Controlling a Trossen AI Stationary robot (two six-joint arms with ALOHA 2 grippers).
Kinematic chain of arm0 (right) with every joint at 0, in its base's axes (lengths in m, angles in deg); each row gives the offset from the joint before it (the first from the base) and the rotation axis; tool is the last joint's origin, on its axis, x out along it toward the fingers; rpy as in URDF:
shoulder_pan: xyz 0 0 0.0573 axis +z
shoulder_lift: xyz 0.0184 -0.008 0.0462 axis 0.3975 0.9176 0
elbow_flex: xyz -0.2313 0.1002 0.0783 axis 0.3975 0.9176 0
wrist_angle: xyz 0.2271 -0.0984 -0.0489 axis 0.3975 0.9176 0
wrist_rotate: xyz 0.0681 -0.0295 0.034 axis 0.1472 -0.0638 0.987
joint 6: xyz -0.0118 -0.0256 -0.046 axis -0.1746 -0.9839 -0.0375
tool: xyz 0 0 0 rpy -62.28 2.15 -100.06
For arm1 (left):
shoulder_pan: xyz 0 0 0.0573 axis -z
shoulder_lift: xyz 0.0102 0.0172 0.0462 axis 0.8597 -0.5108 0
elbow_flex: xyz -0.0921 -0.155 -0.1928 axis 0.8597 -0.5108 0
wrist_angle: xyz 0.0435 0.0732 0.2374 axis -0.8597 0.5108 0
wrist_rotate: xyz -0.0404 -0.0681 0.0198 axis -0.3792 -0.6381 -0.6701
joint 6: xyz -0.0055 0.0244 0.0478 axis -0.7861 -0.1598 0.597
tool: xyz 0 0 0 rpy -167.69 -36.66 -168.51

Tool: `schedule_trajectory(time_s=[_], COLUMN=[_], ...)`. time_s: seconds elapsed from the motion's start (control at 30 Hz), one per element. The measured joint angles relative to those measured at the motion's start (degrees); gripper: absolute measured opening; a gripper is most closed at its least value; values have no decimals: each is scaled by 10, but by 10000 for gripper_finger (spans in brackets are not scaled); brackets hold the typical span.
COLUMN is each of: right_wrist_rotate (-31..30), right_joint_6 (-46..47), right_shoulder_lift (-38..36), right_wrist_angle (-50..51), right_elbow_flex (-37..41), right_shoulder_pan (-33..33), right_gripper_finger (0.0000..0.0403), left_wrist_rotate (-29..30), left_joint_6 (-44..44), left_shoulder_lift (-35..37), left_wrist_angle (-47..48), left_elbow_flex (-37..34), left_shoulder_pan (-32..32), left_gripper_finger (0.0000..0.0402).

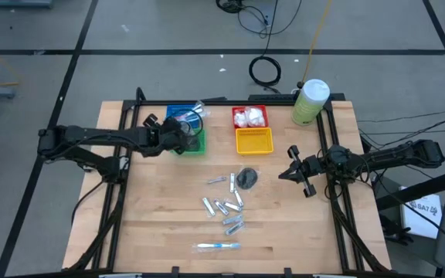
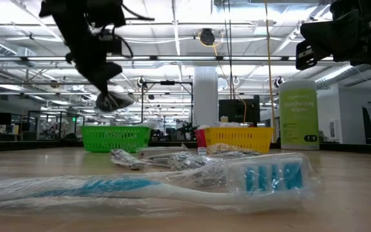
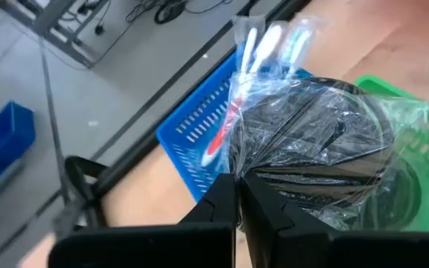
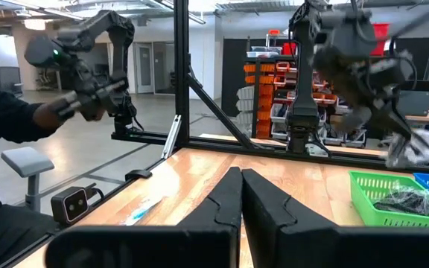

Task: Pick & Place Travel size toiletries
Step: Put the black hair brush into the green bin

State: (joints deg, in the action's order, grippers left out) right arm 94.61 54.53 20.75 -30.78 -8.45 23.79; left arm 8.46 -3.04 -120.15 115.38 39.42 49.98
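My left gripper [image 3: 238, 179] is shut on a dark round disc in clear crinkled wrap [image 3: 311, 141], held in the air over the green basket [image 1: 199, 145]. The blue basket [image 3: 199, 126] beside it holds wrapped toothbrushes [image 3: 263, 45]. On the wooden table lie several small silver nail clippers [image 1: 224, 207], another dark disc [image 1: 247, 177] and a blue toothbrush in clear wrap [image 1: 217, 246]. White puffy packets [image 1: 249, 117] lie in the red basket. My right gripper [image 4: 240, 195] is shut and empty at the table's right side [image 1: 296, 174]. My left gripper pinches the clear wrap at the disc's edge [image 3: 250, 165] between its two fingers. The fingers slant downward from the table's left side. The wrapped disc [image 2: 113, 100] hangs clear of everything, just above the green basket [image 2: 116, 137].
A yellow basket [image 1: 254, 140] stands next to the red one. A tall pale-green canister [image 1: 310, 100] stands at the far right corner. A dark wrapped item [image 4: 404, 199] lies in the green basket. A person's dark sleeve [image 4: 6, 112] shows beyond the table.
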Motion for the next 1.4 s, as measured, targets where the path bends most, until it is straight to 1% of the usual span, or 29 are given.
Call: schedule_trajectory(time_s=[0.1,0.17,0.27,0.5,0.73,0.97,1.1,1.4], right_wrist_rotate=[0,0,0,0,0,0,0,0], right_joint_6=[0,0,0,0,0,0,0,0], right_shoulder_lift=[0,0,0,0,0,0,0,0], right_wrist_angle=[0,0,0,0,0,0,0,0], right_elbow_flex=[0,0,0,0,0,0,0,0], right_shoulder_pan=[0,0,0,0,0,0,0,0], right_gripper_finger=[0,0,0,0,0,0,0,0], left_wrist_rotate=[-18,-41,-55,-62,-111,-140,-150,-150], left_joint_6=[-3,-5,-18,-56,-58,-58,-57,-49], left_shoulder_lift=[1,0,0,1,1,1,1,1], left_wrist_angle=[-63,-92,-130,-130,-136,-138,-142,-146], left_elbow_flex=[-40,-65,-92,-119,-121,-121,-121,-121], left_shoulder_pan=[-14,-21,-24,-22,-22,-22,-22,-22], left_gripper_finger=[4,2,4,5,3,24,25,28])
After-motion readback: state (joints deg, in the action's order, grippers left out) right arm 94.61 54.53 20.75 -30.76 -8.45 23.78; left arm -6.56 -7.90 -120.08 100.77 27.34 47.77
